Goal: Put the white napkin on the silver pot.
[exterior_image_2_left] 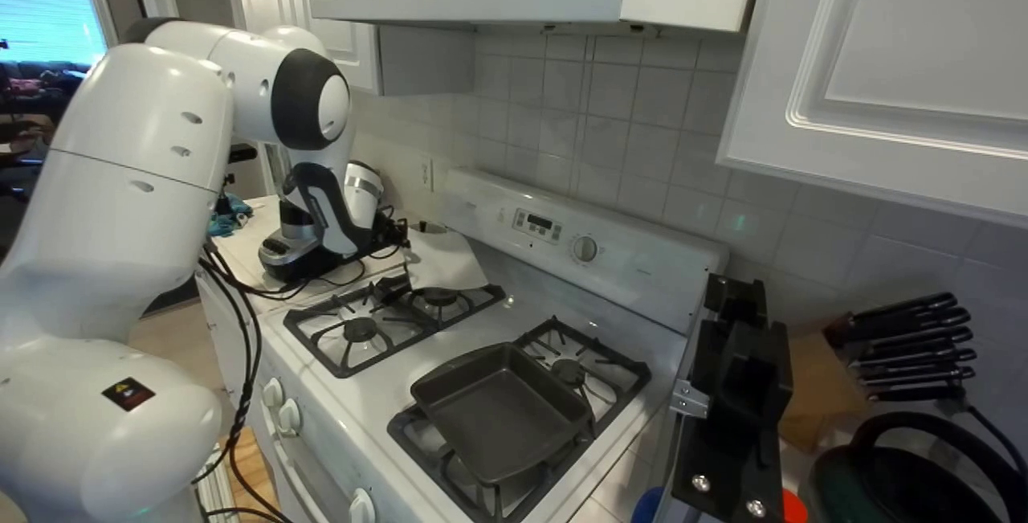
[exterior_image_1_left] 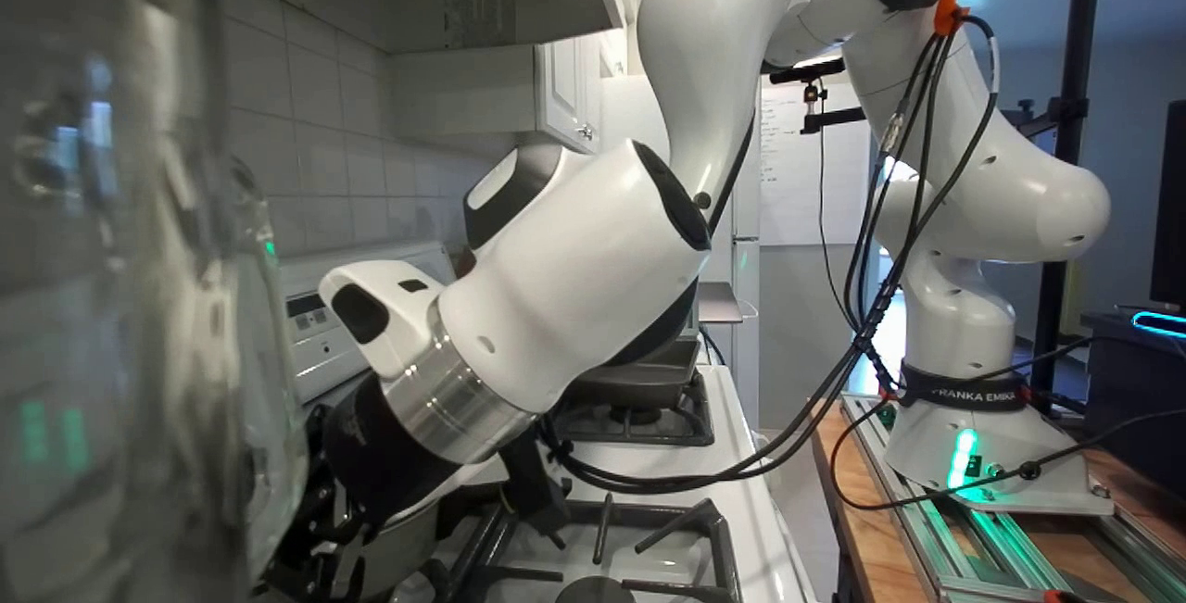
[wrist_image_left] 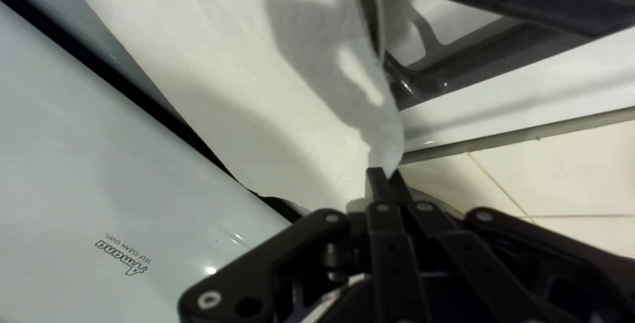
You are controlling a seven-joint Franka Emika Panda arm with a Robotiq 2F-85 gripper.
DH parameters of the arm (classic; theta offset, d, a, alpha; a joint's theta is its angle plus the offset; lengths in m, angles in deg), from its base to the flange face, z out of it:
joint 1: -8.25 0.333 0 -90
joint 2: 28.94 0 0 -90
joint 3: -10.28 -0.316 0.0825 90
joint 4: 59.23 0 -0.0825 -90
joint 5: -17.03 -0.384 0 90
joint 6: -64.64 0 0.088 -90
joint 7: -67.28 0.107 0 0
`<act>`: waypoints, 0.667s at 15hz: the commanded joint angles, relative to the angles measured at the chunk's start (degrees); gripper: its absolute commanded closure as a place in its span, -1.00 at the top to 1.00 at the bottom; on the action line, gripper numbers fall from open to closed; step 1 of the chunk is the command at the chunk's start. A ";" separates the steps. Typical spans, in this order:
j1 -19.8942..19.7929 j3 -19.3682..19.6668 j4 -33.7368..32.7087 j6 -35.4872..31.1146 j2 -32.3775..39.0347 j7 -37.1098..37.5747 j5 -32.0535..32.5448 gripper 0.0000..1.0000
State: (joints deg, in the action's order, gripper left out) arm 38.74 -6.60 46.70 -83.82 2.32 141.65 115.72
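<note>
One end of the white napkin [wrist_image_left: 263, 80] is pinched in the gripper [wrist_image_left: 388, 173]; in the wrist view it spreads toward eleven o'clock, the silver pot [wrist_image_left: 378, 3] at twelve.

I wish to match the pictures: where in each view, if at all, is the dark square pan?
In an exterior view: dark square pan below centre, partly behind the arm.
In an exterior view: dark square pan, lower middle, its inside visible.
Wrist view: not in it.
Shared landmark: dark burner grates, in all views.
</note>
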 commanded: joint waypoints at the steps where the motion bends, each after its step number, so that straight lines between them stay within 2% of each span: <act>1: -2.04 -2.26 -0.22 0.22 0.89 -0.11 -0.72 -0.46; 2: -2.49 -2.71 0.09 0.41 0.39 -1.00 -2.62 -0.37; 4: -3.47 -4.24 2.90 3.27 -2.85 -7.20 -13.64 -0.09; 5: -6.02 -7.58 5.44 7.29 -4.58 -9.04 -18.13 0.06; 7: -8.70 -12.07 6.53 13.56 -7.12 -13.65 -27.20 0.35; 8: -9.48 -13.73 6.35 16.87 -8.40 -14.76 -31.52 0.47; 10: -9.35 -14.62 4.95 23.80 -10.98 -17.71 -40.20 0.75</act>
State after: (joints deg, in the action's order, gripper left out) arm 30.69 -18.74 50.25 -67.87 -3.22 128.48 86.62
